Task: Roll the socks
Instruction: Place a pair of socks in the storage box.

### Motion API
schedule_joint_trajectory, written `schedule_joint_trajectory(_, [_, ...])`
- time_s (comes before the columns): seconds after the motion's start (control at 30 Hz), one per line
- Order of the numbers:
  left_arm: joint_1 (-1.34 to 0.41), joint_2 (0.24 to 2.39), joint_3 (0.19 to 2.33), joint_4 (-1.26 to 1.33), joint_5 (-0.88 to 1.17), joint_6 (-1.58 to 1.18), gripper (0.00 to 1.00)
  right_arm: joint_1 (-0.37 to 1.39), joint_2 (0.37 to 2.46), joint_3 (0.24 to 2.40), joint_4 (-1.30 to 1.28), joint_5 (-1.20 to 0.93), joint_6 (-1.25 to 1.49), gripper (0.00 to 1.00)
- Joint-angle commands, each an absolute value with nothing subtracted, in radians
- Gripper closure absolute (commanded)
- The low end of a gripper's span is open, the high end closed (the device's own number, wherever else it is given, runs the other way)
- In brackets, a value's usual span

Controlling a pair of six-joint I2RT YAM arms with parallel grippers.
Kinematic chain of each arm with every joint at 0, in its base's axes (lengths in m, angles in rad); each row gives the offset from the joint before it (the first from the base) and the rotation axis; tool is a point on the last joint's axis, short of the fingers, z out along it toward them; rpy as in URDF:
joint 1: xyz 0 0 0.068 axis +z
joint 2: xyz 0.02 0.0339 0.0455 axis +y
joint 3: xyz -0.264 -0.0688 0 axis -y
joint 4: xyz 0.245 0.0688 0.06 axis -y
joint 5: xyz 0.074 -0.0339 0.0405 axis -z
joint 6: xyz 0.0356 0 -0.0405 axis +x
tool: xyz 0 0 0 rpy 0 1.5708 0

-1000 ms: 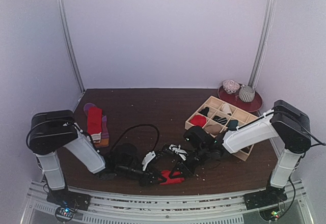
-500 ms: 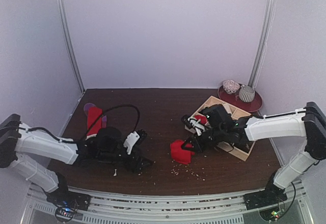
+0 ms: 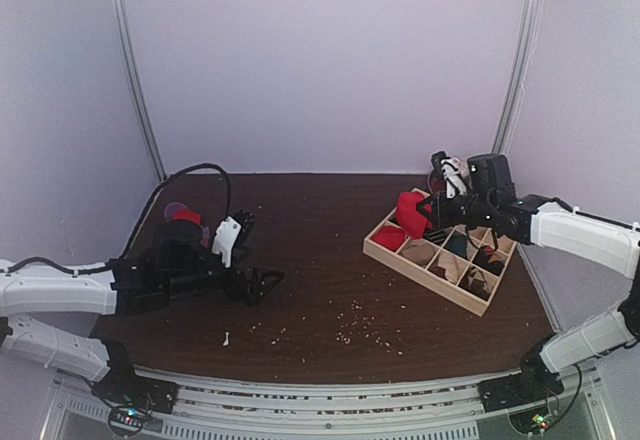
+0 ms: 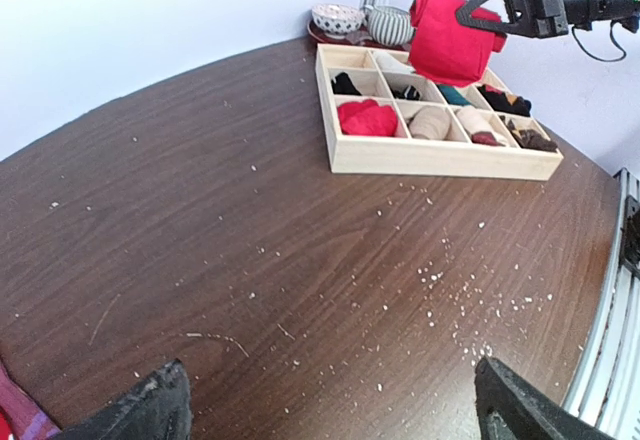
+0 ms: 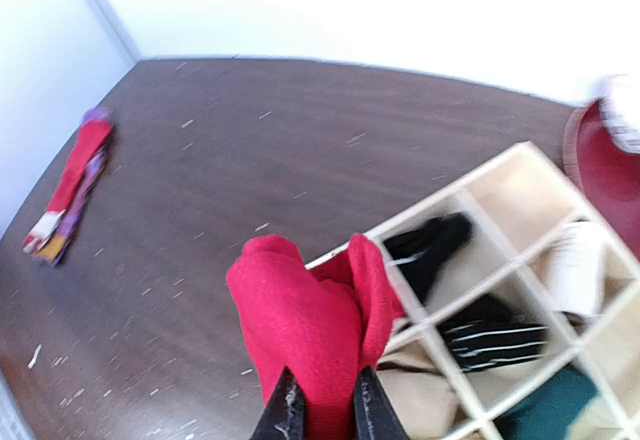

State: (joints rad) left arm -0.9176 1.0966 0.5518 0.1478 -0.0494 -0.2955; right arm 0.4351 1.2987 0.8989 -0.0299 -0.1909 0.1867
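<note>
Above the tray [image 3: 420, 278], a rolled red sock [image 3: 411, 213] is held pinched in the right tool [image 5: 322, 405], seemingly for storing in a cell, while the left tool [image 3: 262, 282] is held spread and empty, well left of the tray.

Red sock [image 5: 300, 340]: soft, fuzzy matt cloth. Tray [image 4: 440, 158]: pale bare wood, matt. Table [image 4: 250, 220]: dark wood grain w/ slight sheen. My right fingers [image 5: 288, 415]: blk plastic.

1. Left arm [image 3: 60, 290] stretches low over the desk's near-left part; left gripper [image 4: 330, 415] has its jaws spread wide.
2. Right arm [image 3: 580, 235] is raised near the far-right corner; right gripper [image 5: 325, 410] has its jaws pinching a red sock [image 5: 300, 325].
</note>
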Motion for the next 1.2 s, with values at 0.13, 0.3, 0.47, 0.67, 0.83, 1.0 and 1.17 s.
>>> schedule_joint_trajectory(0.13, [-0.908,1.077,0.598,0.177,-0.141,-0.259,0.02,0.323,1.181,0.879,-0.005,0.187,0.12,1.0])
schedule_joint_trajectory(0.3, [-0.904,1.11,0.601,0.173,-0.146,-0.279,0.02,0.317,1.169,0.822,0.015,0.211,-0.01,1.0])
schedule_joint_trajectory(0.47, [-0.903,1.123,0.61,0.169,-0.163,-0.288,0.02,0.312,1.147,0.729,0.088,0.204,-0.084,1.0])
schedule_joint_trajectory(0.67, [-0.902,1.143,0.621,0.165,-0.19,-0.29,0.02,0.293,1.161,0.708,0.148,0.199,-0.052,1.0])
schedule_joint_trajectory(0.83, [-0.902,1.181,0.644,0.16,-0.19,-0.279,0.02,0.288,1.212,0.729,0.176,0.281,0.016,1.0])
schedule_joint_trajectory(1.0, [-0.9,1.194,0.647,0.163,-0.197,-0.264,0.02,0.287,1.239,0.722,0.257,0.359,-0.004,1.0])
schedule_joint_trajectory(1.17, [-0.899,1.202,0.649,0.18,-0.202,-0.249,0.02,0.28,1.312,0.775,0.253,0.508,-0.1,1.0])
